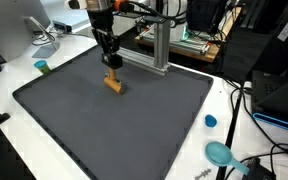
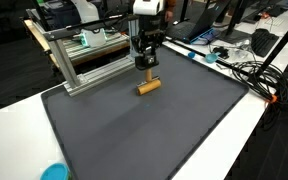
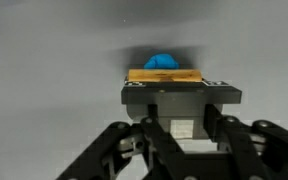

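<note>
A small tan wooden roller (image 1: 115, 84) is held by its handle in the gripper above a dark grey rectangular mat (image 1: 114, 130), toward the mat's far half and close to a silver aluminium frame (image 2: 84, 60) that stands along one edge. In both exterior views the black gripper (image 1: 112, 66) of the robot arm hangs straight down right over the roller, with its fingers closed on it. The gripper is about half open, stopped by the handle, though the fingers blend into one dark shape. In the wrist view the roller (image 3: 164, 75) appears as a flat tan bar just past the gripper's grey end, with a rounded blue shape (image 3: 164, 61) directly behind it; what that shape is cannot be made out. The mat covers most of a white tabletop (image 2: 14, 130). Well apart from the roller, off the mat, sit a small blue cap (image 1: 211, 121), a teal spoon (image 1: 221, 153) and a small teal cup (image 1: 42, 67).
</note>
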